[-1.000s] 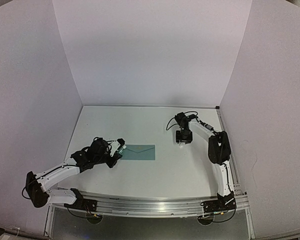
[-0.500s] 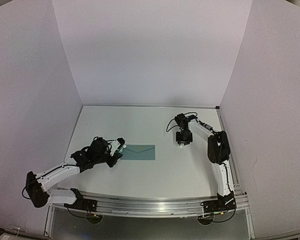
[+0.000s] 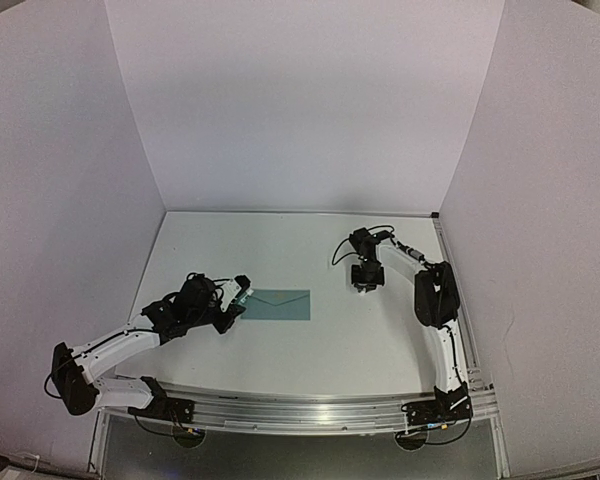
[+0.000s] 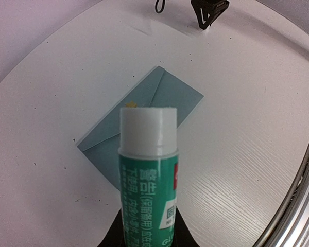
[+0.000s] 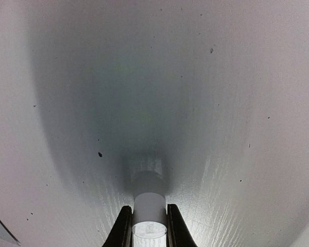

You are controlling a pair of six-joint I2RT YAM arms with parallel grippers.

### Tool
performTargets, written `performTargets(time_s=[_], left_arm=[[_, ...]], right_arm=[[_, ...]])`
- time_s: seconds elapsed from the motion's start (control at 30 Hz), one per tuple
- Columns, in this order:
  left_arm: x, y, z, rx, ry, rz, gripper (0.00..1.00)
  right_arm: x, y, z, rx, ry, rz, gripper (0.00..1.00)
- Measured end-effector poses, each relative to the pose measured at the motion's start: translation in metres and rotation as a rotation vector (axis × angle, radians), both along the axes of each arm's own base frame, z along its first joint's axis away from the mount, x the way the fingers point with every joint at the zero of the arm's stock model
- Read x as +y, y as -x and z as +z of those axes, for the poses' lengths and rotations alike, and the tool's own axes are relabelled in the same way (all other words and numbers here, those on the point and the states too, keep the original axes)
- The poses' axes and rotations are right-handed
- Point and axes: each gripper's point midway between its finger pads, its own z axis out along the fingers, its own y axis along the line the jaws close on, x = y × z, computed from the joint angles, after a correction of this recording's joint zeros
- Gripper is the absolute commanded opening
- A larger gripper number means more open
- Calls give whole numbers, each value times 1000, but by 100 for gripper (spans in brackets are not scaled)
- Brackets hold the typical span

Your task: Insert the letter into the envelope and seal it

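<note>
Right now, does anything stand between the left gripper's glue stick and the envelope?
Nothing visible does. The glue stick in the left gripper points straight at the envelope, flat on the table; the right gripper, holding a white cap, is off to the side.

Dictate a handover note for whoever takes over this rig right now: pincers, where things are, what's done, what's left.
Left pincer: shut on the uncapped glue stick, at the envelope's left end.
Right pincer: shut on a small white cap, off to the right.
Envelope: flat on the table, flap folded down.
Letter: not visible, presumably already inside.
Left: confirm the flap is glued and pressed, then recap the stick.
</note>
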Motion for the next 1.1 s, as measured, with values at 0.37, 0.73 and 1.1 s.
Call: performTargets(time_s=[0.37,0.73,1.1], left_arm=[[-12,24,-7,75,4,-153,0],[-36,67,15,122,56,-467,0],[-48,86,37,79,81,-625,0]], right_arm=[[74,29,66,-9,-404,173,0],[237,196,282,-244,-1016,802,0],[259,223,276,-247,-1011,845,0]])
